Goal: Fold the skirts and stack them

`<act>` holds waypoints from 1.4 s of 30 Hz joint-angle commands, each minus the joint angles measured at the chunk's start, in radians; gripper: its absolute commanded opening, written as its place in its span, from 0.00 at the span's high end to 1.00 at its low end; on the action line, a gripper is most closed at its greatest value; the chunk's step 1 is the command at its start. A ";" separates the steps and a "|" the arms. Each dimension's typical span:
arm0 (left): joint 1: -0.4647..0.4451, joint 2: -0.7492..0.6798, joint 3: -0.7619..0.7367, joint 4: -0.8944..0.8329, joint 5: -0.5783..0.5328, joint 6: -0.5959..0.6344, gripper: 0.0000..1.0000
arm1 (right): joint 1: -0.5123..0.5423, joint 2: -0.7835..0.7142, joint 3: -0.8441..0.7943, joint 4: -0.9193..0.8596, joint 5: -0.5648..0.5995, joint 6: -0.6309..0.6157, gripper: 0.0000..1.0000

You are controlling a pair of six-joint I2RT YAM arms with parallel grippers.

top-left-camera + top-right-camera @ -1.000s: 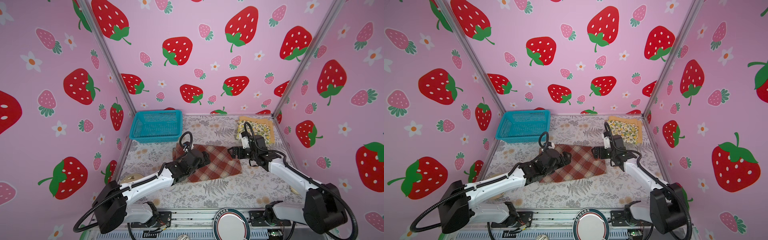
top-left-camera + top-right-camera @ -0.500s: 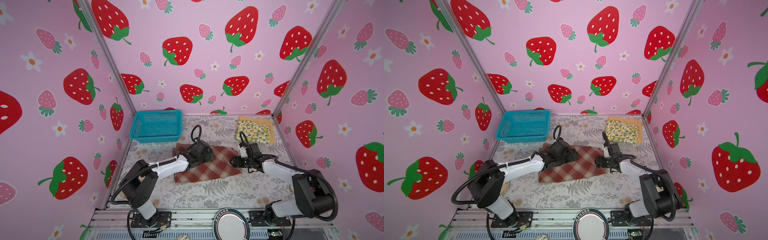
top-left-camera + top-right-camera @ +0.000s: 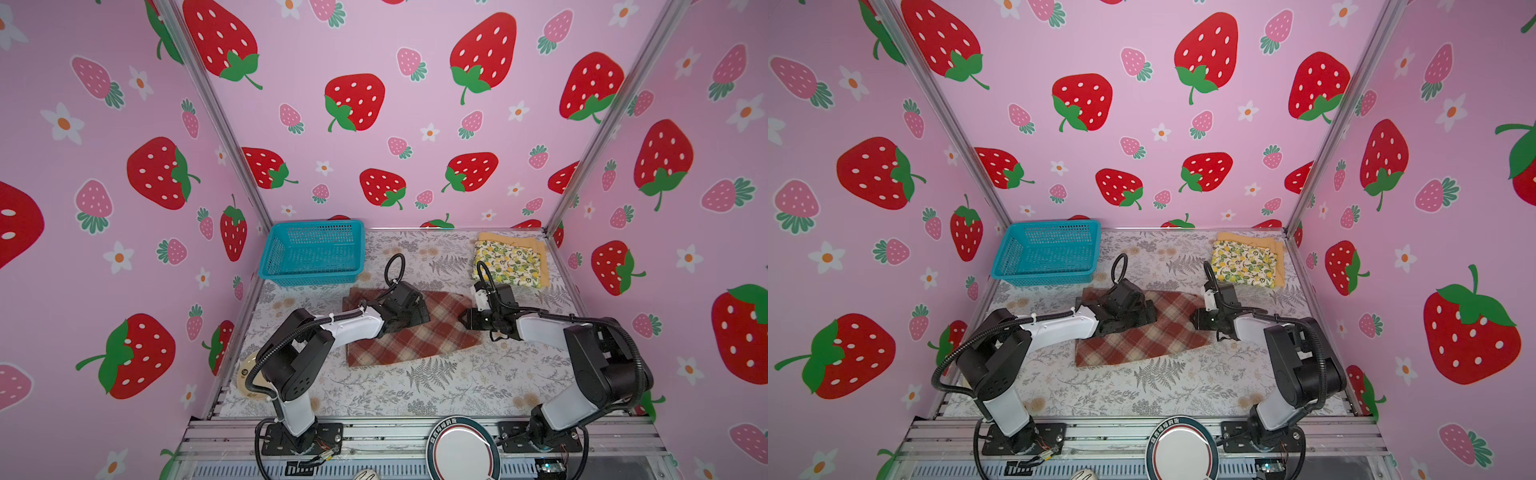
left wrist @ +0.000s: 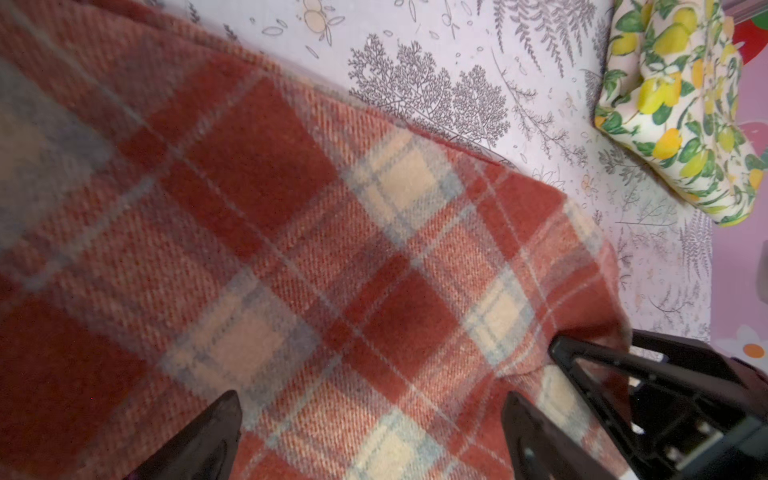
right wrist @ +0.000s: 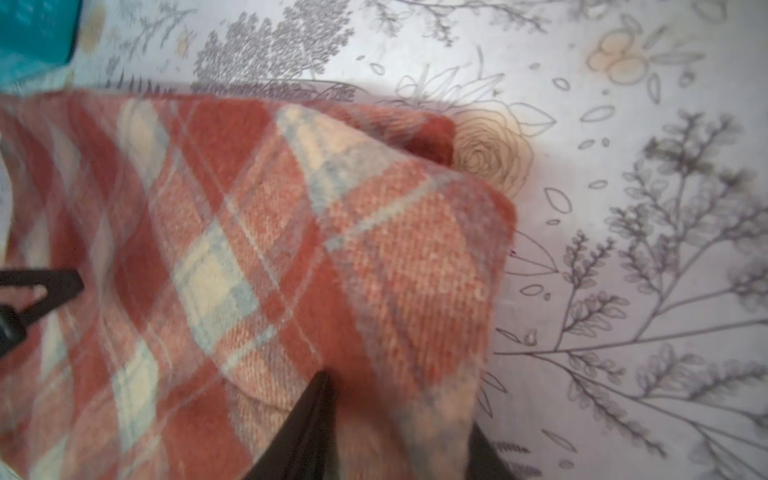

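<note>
Just right of frame centre, the plaid skirt (image 3: 409, 338) is just being clamped at its edge by the right gripper (image 3: 463, 320). The left gripper (image 4: 370, 415) is kept spread wide, so a fold is judged imminent.

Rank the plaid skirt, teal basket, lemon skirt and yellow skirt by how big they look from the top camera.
In a top view, largest to smallest:
1. plaid skirt, though nearest the camera and partly under the left arm
2. basket
3. lemon skirt
4. yellow skirt, only its edges showing
</note>
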 commanded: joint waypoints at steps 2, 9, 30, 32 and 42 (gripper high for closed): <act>0.002 0.003 0.034 0.003 -0.004 0.000 0.01 | 0.004 0.066 -0.055 -0.099 -0.044 0.018 0.88; 0.002 -0.009 0.053 -0.003 0.019 0.015 0.02 | -0.028 0.057 0.013 -0.134 -0.063 -0.001 1.00; -0.148 0.159 0.255 0.269 0.235 -0.088 0.02 | -0.084 -0.292 0.380 -0.643 0.410 -0.169 1.00; -0.163 0.206 0.274 0.318 0.260 -0.118 0.02 | -0.084 -0.298 0.406 -0.659 0.389 -0.168 1.00; -0.220 0.337 0.290 0.441 0.304 -0.200 0.02 | -0.084 -0.278 0.476 -0.673 0.272 -0.137 1.00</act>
